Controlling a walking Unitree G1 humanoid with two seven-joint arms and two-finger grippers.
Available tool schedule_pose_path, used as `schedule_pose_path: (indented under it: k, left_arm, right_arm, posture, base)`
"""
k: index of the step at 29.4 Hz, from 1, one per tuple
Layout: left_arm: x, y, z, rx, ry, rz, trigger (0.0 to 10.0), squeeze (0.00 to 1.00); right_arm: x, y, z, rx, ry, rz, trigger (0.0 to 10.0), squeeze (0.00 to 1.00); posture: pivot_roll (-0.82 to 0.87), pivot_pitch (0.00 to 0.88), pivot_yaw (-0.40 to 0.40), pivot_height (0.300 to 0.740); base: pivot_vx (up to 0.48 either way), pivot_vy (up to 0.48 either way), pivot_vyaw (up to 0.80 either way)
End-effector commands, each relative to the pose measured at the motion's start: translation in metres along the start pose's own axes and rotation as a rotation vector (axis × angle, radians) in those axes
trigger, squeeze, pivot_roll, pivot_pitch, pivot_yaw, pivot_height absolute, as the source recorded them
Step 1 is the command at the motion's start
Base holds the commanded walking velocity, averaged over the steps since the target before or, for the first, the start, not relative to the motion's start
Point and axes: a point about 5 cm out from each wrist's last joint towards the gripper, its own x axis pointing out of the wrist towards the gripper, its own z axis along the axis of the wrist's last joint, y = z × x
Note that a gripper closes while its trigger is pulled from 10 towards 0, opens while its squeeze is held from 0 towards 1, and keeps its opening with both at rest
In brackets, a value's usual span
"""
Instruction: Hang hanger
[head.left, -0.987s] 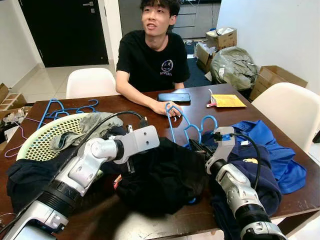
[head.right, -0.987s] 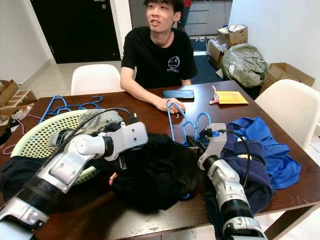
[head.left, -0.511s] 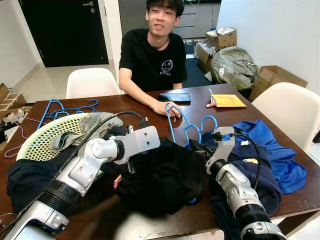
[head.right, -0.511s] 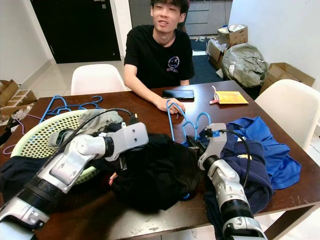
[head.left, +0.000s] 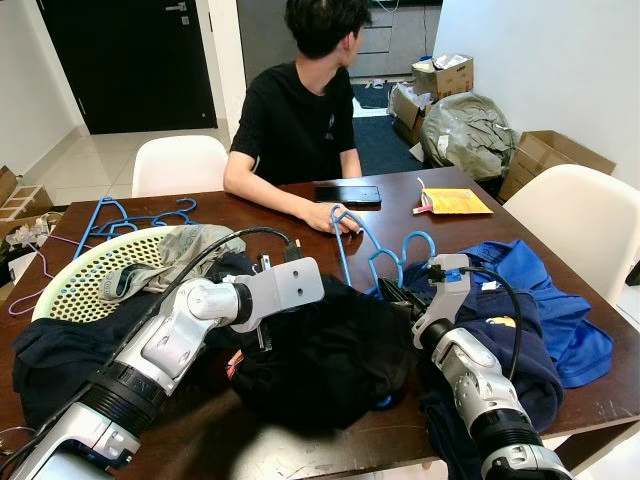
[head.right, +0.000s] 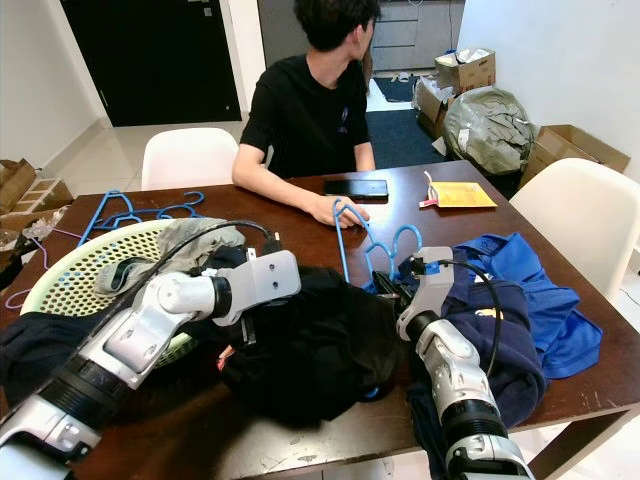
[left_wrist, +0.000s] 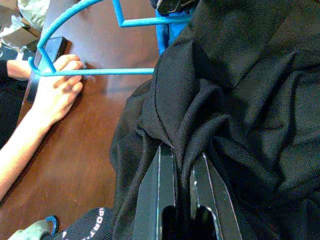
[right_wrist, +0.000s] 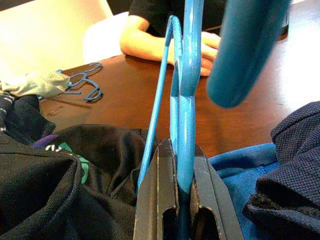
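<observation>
I see a brown table (head.left: 300, 205) with a person (head.left: 295, 120) in a black shirt seated at its far side, head turned away, one hand (head.left: 330, 216) resting on the wood near a dark phone (head.left: 347, 194). A pale green basket (head.left: 75, 285) sits on my left side of the table with grey cloth in it, and spare blue hangers (head.left: 130, 218) lie beyond it. A black garment (head.left: 325, 355) is heaped in the middle in front of me, and blue clothes (head.left: 545, 310) are piled to my right. A yellow packet (head.left: 455, 202) lies on the far right of the table.

My left gripper (left_wrist: 182, 172) is clenched on a fold of the black garment, the cloth bunched up between the two fingers. My right gripper (right_wrist: 177, 167) is clamped on the blue hanger (head.left: 372, 250), gripping its lower part where the wire runs between the fingers. The hanger stands roughly upright between the black garment and the blue clothes, one shoulder end reaching up right beside the person's hand.
</observation>
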Motion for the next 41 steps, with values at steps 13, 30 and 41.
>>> schedule_pose_path:
  k: [13, 30, 41]
  left_arm:
    - [-0.006, 0.009, 0.049, -0.093, -0.293, -0.030, 10.0, 0.00]
    - [-0.089, 0.085, 0.125, -0.181, -0.819, 0.009, 10.0, 0.00]
    - [-0.088, 0.063, 0.093, -0.091, -0.550, -0.101, 10.0, 0.00]
  right_arm:
    - [-0.008, -0.002, -0.018, -0.006, 0.076, -0.015, 10.0, 0.00]
    - [-0.008, -0.006, -0.012, 0.029, 0.045, -0.028, 10.0, 0.00]
    - [-0.010, -0.008, -0.010, 0.054, 0.028, -0.034, 10.0, 0.00]
  posture:
    - [0.08, 0.000, 0.031, 0.740]
    - [0.07, 0.000, 0.033, 0.740]
    - [0.07, 0.000, 0.034, 0.740]
  base:
    - [0.000, 0.000, 0.00]
    - [0.000, 0.000, 0.00]
    - [0.000, 0.000, 0.00]
